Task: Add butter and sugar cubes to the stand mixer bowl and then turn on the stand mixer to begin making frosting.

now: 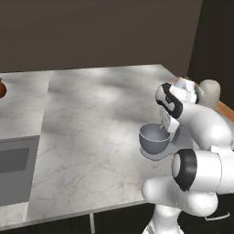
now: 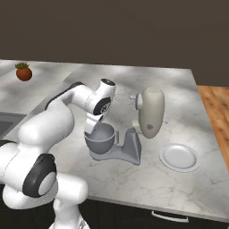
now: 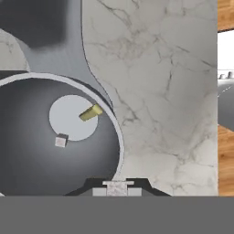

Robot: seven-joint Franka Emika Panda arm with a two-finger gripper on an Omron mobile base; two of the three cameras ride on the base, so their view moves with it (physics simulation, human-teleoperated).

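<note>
Marble counter (image 1: 91, 119), left base view: stand mixer bowl (image 1: 153, 138) sits on the mixer's grey base near the counter's right end, arm folded over it, gripper (image 1: 168, 127) at the bowl's rim. Sink (image 1: 13, 167) far left, wide bare marble between. Front counter edge close below the bowl.

Right base view: stand mixer (image 2: 145, 118) with cream head tilted up, whisk clear of the bowl (image 2: 100, 138). Gripper (image 2: 91, 127) hangs just over the bowl's left rim. White plate (image 2: 180, 157) to the right, nothing on it. Potted plant (image 2: 23, 71) far back left. Room to the right of the mixer head, wood floor past the counter end.

Hand view: looking down into the bowl (image 3: 27, 160). Butter (image 3: 91, 112) lies on the bowl floor, one sugar cube (image 3: 60, 141) just beside it, apart. Gripper (image 3: 117, 188) closed on another sugar cube, tips over the rim.

Judgement: butter and at least one cube are in; further cubes, if any, can't be told. Left: switching the mixer on. Neck and head stand close, so retreat upward after the drop.
</note>
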